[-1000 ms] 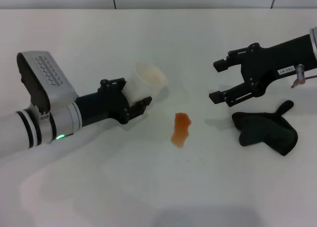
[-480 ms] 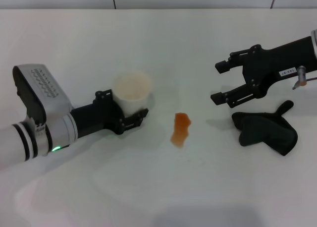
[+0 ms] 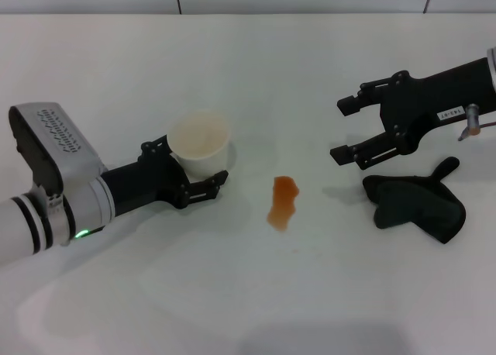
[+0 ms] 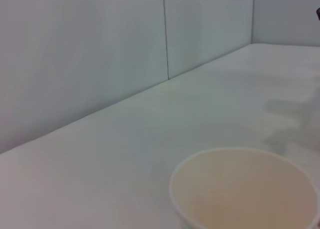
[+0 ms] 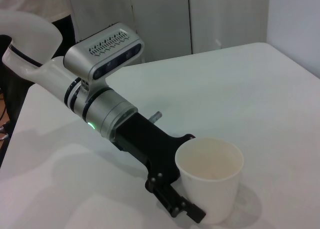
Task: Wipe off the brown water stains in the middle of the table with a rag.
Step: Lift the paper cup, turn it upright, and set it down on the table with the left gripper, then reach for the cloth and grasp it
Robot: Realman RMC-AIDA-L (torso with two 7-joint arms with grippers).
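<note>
Head view puts the rag (image 3: pixel 417 204) at right of centre on the white counter (image 3: pixel 256 68), just below the right hand (image 3: pixel 346 129). That hand hangs above the counter with its two fingers spread, touching nothing, reaching in from the right edge. A small white label sits on its black body, the print too small to read. The rag lies lumpy, long axis running left to right, its narrow tab pointing to the upper right. The stain (image 3: pixel 282 201) lies mid-frame, well left of the rag, elongated top to bottom. At left of centre the left hand (image 3: pixel 203 167) has let go of an upright cup (image 3: pixel 198 142), mouth up, apart from the stain.
</note>
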